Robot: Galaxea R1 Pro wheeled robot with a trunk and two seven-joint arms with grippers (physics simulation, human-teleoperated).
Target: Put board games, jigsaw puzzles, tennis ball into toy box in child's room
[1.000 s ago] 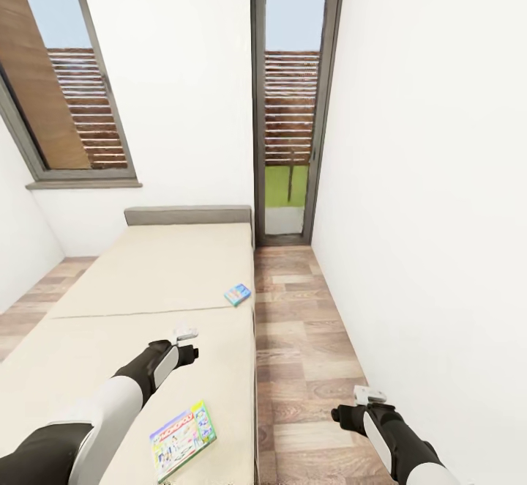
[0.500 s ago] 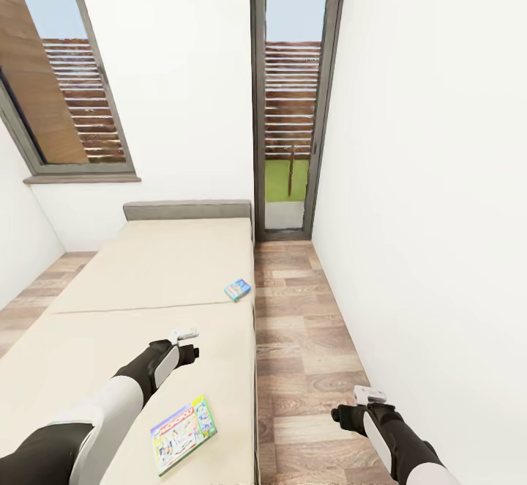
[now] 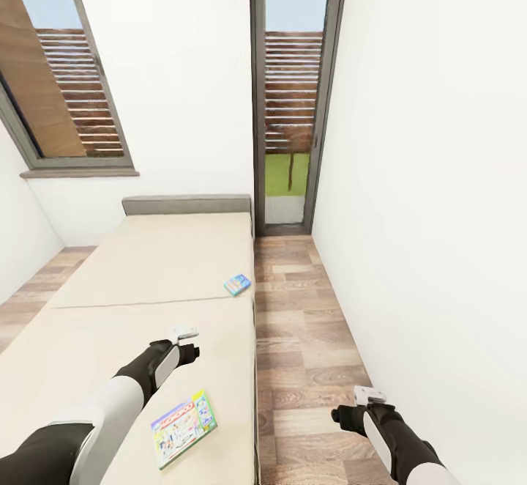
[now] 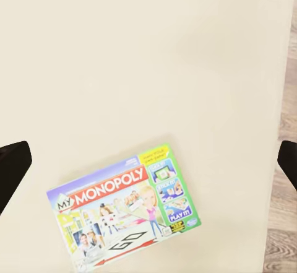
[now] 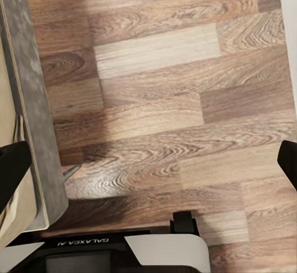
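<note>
Nearest, at 7 o'clock on the bed point(image 3: 132, 272): colourful Monopoly box point(image 3: 183, 427), lying flat, green-edged. Left gripper point(image 3: 184, 334) above it, spread wide. Right gripper point(image 3: 369, 395) over wooden floor point(image 3: 307, 338), parted too. Farther, at 12 o'clock: small blue board game point(image 3: 237, 284) near the mattress edge.

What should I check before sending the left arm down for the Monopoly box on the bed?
1. Monopoly box in the left wrist view: ok, lying flat on the bed.
2. Left gripper empty: ok, fingers wide apart.
3. Gripper centred over box: not ok, box sits off-centre, nearer the robot.
4. Box free of clutter: ok.
5. Right gripper out of the way: ok, over the floor.
6. Second game located: ok, farther up the bed by its edge.
</note>
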